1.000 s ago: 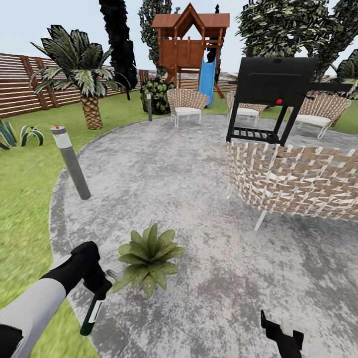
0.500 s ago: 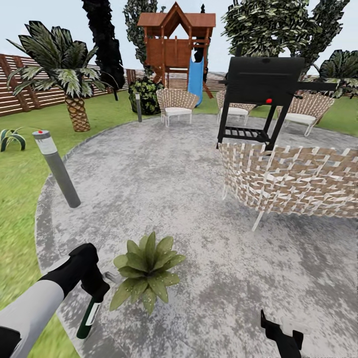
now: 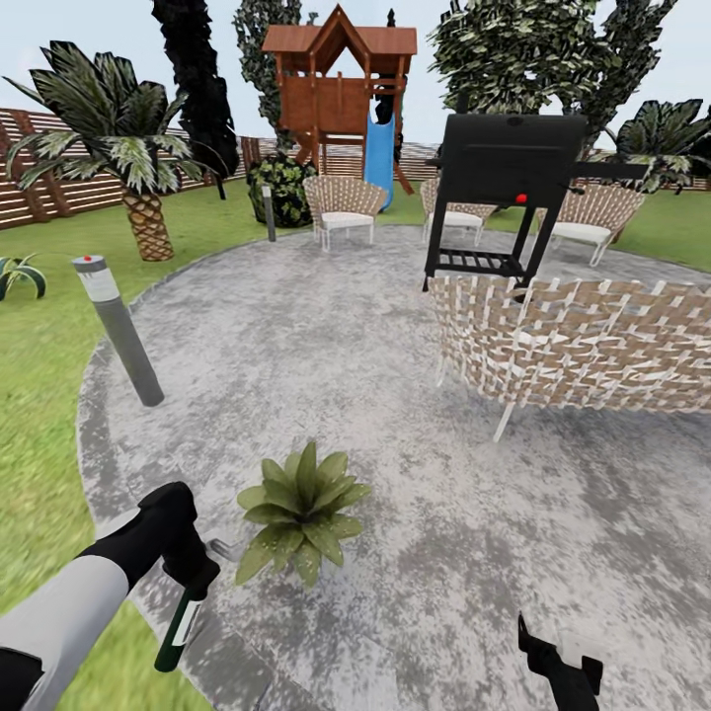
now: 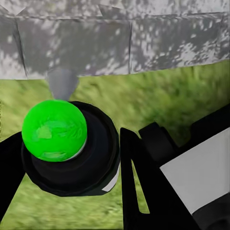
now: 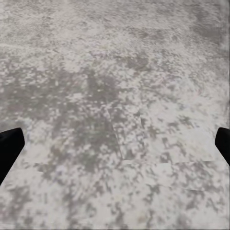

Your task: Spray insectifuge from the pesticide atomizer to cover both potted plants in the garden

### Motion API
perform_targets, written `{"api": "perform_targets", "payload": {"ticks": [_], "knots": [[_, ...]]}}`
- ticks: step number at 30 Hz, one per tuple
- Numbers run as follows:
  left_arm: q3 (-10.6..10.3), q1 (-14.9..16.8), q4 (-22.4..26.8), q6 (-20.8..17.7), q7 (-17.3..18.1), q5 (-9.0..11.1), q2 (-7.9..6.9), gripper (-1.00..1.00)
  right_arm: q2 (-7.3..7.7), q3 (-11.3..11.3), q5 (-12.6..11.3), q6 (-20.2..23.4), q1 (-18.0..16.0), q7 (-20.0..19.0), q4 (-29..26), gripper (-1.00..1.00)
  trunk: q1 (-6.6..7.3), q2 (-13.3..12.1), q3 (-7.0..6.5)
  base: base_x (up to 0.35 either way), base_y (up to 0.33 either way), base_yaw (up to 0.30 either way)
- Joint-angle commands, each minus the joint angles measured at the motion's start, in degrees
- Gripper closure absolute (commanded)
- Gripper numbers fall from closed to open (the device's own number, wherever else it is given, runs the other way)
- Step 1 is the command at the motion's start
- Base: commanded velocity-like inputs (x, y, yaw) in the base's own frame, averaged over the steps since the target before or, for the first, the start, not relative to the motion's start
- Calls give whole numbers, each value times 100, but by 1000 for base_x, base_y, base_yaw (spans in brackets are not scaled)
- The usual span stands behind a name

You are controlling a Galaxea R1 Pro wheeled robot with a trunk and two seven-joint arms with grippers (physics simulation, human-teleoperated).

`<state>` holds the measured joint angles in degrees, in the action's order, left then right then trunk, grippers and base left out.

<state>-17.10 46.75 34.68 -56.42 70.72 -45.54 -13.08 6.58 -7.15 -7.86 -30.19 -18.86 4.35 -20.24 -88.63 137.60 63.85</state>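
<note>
Head view: left gripper (image 3: 193, 578) holds pesticide atomizer (image 3: 180, 629) beside potted plant (image 3: 299, 511).

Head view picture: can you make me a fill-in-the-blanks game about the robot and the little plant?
1. The left gripper holds the pesticide atomizer, whose dark ____ end points down.
2. The potted plant stands on the grey ____, not on the grass.
3. The right gripper hangs over the paving with its jaws ____.
4. Behind the woven chair stands a black ____.

Missing words: green; patio; open; grill
</note>
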Motion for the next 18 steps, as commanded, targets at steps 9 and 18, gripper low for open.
{"api": "perform_targets", "payload": {"ticks": [9,18], "knots": [[-37,-27,-7,-29,24,-43,-26,100,1,8,-48,-22,-1,-4,-3,-100,3,2,5,-40,195,-173],[-2,-430,-1,38,21,-38,-301,100,1,6,-48,-22,-2,-4,0,-100,3,2,5,0,4,-4]]}}
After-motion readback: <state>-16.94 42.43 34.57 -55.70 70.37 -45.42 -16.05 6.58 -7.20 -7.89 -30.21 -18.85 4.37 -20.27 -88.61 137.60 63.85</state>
